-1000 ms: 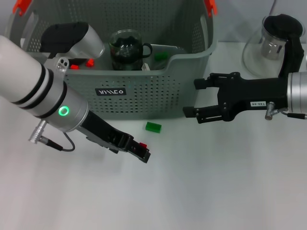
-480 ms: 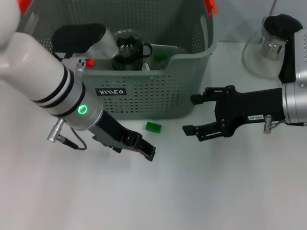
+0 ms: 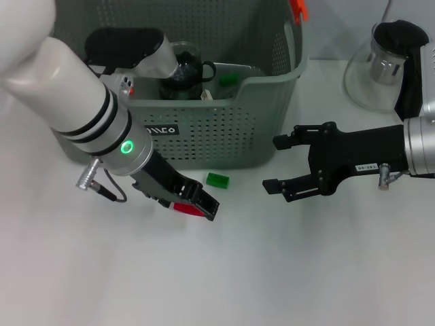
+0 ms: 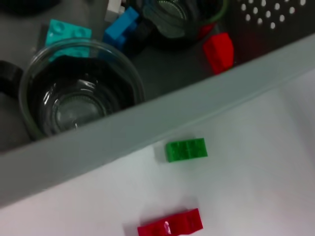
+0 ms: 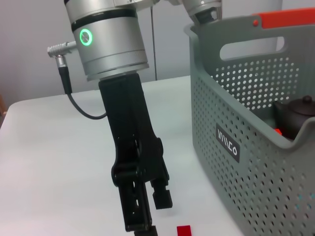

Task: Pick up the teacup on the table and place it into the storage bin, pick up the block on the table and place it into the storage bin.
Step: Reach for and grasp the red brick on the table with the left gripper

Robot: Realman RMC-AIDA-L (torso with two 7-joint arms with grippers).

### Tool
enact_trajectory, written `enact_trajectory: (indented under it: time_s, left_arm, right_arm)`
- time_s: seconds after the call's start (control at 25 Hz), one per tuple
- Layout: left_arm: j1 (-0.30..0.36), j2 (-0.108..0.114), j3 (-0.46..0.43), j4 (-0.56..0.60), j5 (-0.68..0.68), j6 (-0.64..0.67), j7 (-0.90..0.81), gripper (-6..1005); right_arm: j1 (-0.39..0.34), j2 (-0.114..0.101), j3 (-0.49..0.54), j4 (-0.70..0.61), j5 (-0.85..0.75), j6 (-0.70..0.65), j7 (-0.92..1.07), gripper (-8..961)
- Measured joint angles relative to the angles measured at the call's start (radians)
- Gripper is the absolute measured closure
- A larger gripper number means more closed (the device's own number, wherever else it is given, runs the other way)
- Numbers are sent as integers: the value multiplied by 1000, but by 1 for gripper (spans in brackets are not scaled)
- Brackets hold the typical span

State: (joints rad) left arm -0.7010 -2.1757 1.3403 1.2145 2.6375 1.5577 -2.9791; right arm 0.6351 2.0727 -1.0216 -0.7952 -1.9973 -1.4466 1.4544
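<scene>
The grey perforated storage bin [image 3: 224, 136] stands at the back centre. It holds a glass teacup [image 4: 74, 96], a dark cup [image 3: 190, 64] and several small blocks. On the table in front of the bin lie a green block [image 3: 217, 180] and a red block [image 3: 185, 208]; both also show in the left wrist view, green [image 4: 186, 149] and red [image 4: 170, 227]. My left gripper [image 3: 206, 206] is open, low over the table, with its tips right beside the red block. My right gripper [image 3: 282, 165] is open and empty, hovering right of the green block.
A glass carafe with a black lid [image 3: 391, 58] stands at the back right, behind my right arm. The bin's front wall [image 4: 147, 132] rises just behind the two blocks. My left arm [image 5: 115, 64] reaches across the bin's front left corner.
My left arm has swung right and closer to the bin's front, and the red block now shows beside its fingertips. My right gripper has shifted slightly and stays open.
</scene>
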Motion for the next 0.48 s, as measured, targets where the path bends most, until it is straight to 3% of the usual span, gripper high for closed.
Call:
enact_trajectory:
  time_s: [0.48]
  left_arm:
    - [-43,-1,24,-61,32,-45,0,93]
  right_arm:
    - [11,-2,0,-5,-22,0,9,39]
